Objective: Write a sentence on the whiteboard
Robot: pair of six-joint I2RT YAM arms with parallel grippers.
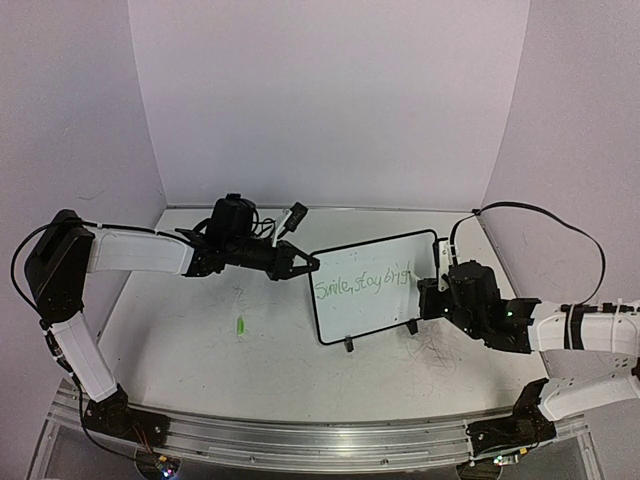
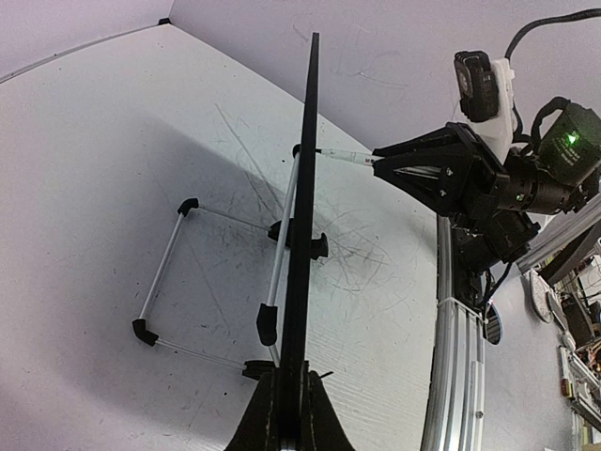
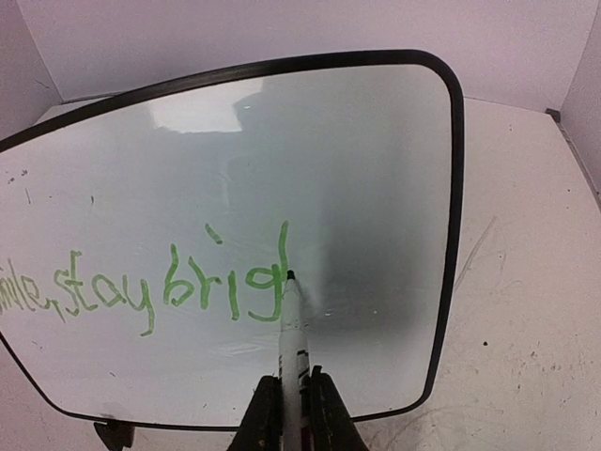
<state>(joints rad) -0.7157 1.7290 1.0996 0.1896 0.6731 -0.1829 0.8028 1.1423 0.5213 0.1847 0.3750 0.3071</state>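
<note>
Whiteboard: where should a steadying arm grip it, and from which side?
Grip the whiteboard on its left frame edge near the top corner, coming from the left, jaws across its thickness. It stands nearly upright, thin edge-on, so only the rim fits. The left end effector is shut there; the right end effector holds the marker at the front.

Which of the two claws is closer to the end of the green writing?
Right. The right gripper holds a marker whose tip touches the last green letter. The left gripper clamps the opposite edge of the whiteboard, where the sentence starts.
</note>
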